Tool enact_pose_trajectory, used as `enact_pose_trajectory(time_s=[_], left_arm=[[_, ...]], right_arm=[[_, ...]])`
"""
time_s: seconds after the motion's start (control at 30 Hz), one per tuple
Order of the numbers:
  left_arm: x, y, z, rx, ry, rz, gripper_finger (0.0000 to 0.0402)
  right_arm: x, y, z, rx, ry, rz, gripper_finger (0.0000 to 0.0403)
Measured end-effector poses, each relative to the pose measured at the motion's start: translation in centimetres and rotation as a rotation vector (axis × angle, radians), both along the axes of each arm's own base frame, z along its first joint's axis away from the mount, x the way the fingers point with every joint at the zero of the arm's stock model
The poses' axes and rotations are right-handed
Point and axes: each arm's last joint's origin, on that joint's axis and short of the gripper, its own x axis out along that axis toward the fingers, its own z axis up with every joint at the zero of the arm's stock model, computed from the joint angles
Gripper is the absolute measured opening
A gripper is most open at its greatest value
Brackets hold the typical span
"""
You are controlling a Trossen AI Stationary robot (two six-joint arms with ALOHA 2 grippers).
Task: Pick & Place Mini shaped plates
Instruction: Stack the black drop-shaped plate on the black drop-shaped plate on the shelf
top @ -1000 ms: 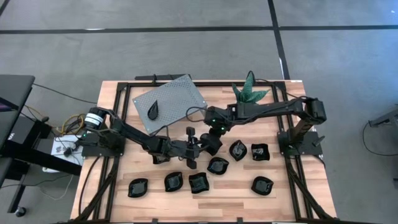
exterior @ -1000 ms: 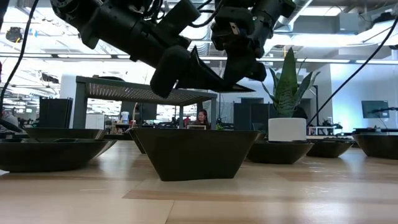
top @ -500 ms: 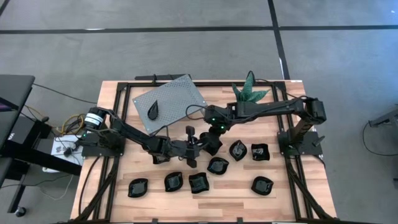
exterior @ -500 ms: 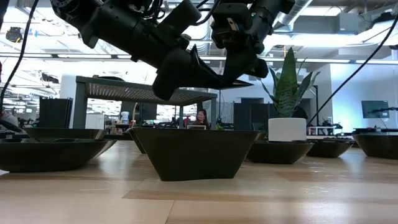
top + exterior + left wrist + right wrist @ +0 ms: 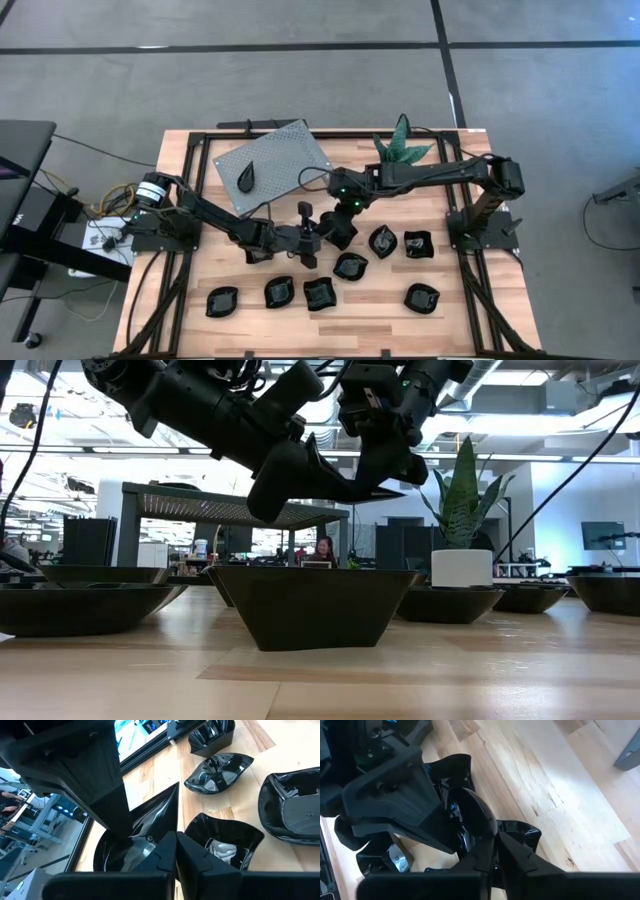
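Note:
A glossy black teardrop mini plate (image 5: 352, 488) hangs in the air between both grippers above the table's middle. My left gripper (image 5: 305, 237) reaches in from the left and is shut on it. My right gripper (image 5: 337, 232) comes from the right and is just beginning to open on the same plate. Several more black mini plates (image 5: 319, 293) rest on their bases on the wooden table near its near edge. Another teardrop plate (image 5: 246, 178) lies on the grey perforated stand (image 5: 285, 150). My left gripper pinches the teardrop plate's rim (image 5: 152, 837) between its two fingers, coming from the table's left. The plate is lifted clear, its pointed tip (image 5: 175, 787) facing away from that gripper. My right gripper pinches the plate's side rim between its two fingers, slanting down from the table's right. The plate sits tilted and clear of the table.
The green spiky plant in a white pot (image 5: 402, 148) stands at the far edge, right of the stand. Plates (image 5: 382, 241) lie close below and right of the grippers. Bare wood (image 5: 510, 310) shows toward the near right corner. A person (image 5: 324, 550) sits in the room beyond.
Both grippers, with the plate between them, have barely moved; the left has shut, and the right has just begun to open.

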Motion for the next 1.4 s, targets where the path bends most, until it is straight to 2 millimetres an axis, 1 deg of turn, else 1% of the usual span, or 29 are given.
enact_pose_trajectory(time_s=[0.13, 0.3, 0.37, 0.53, 0.63, 0.7, 0.83, 0.93, 1.0, 1.07, 1.17, 1.23, 1.3, 1.33, 1.4], left_arm=[[-0.1, 0.0, -0.1, 0.004, 0.003, 0.007, 0.0006], [-0.1, 0.0, -0.2, 0.004, 0.007, 0.005, 0.0005], [-0.1, 0.0, -0.2, 0.003, 0.007, 0.003, 0.0005], [-0.1, -0.1, -0.2, -0.002, 0.007, -0.005, 0.0004], [0.0, -0.3, -0.2, -0.056, 0.007, -0.067, 0.0004], [0.0, -0.5, -0.2, -0.080, 0.009, -0.101, 0.0004], [-0.1, -0.9, -0.2, -0.083, 0.012, -0.115, 0.0004], [-0.2, -1.1, -0.3, -0.092, 0.016, -0.116, 0.0004], [-0.3, -1.0, -0.5, -0.123, 0.025, -0.102, 0.0004], [-0.4, -1.0, -0.6, -0.150, 0.037, -0.083, 0.0004], [-0.4, -1.1, -0.6, -0.156, 0.023, -0.043, 0.0004], [-0.7, -1.3, -0.2, -0.127, 0.013, -0.003, 0.0004], [-0.9, -1.4, 0.6, -0.108, -0.025, 0.043, 0.0005], [-1.2, -1.5, 1.3, -0.099, -0.044, 0.068, 0.0005], [-1.8, -1.6, 3.1, -0.099, -0.104, 0.102, 0.0005]], right_arm=[[-0.1, -0.3, 0.0, 0.002, 0.005, -0.004, 0.0029], [-0.1, -0.8, 0.0, -0.046, -0.005, 0.064, 0.0043], [-0.1, -0.9, 0.0, -0.049, -0.006, 0.066, 0.0047], [-0.1, -0.9, 0.0, -0.052, -0.006, 0.068, 0.0048], [-0.1, -1.0, 0.1, -0.055, -0.009, 0.066, 0.0048], [-0.1, -1.1, 0.1, -0.074, -0.011, 0.092, 0.0048], [-0.1, -1.4, 0.1, -0.131, -0.020, 0.175, 0.0048], [-0.1, -1.5, 0.4, -0.138, -0.014, 0.185, 0.0048], [-0.1, -1.5, 1.5, -0.164, -0.009, 0.225, 0.0048], [-0.3, -1.3, 3.3, -0.210, -0.016, 0.246, 0.0048], [-1.3, -0.6, 6.7, -0.324, -0.041, 0.274, 0.0048], [-2.8, 0.2, 9.4, -0.402, -0.084, 0.302, 0.0048], [-4.9, 1.1, 11.4, -0.450, -0.115, 0.340, 0.0048], [-6.3, 1.6, 12.3, -0.456, -0.130, 0.361, 0.0048], [-8.6, 2.6, 12.8, -0.466, -0.175, 0.403, 0.0048]])
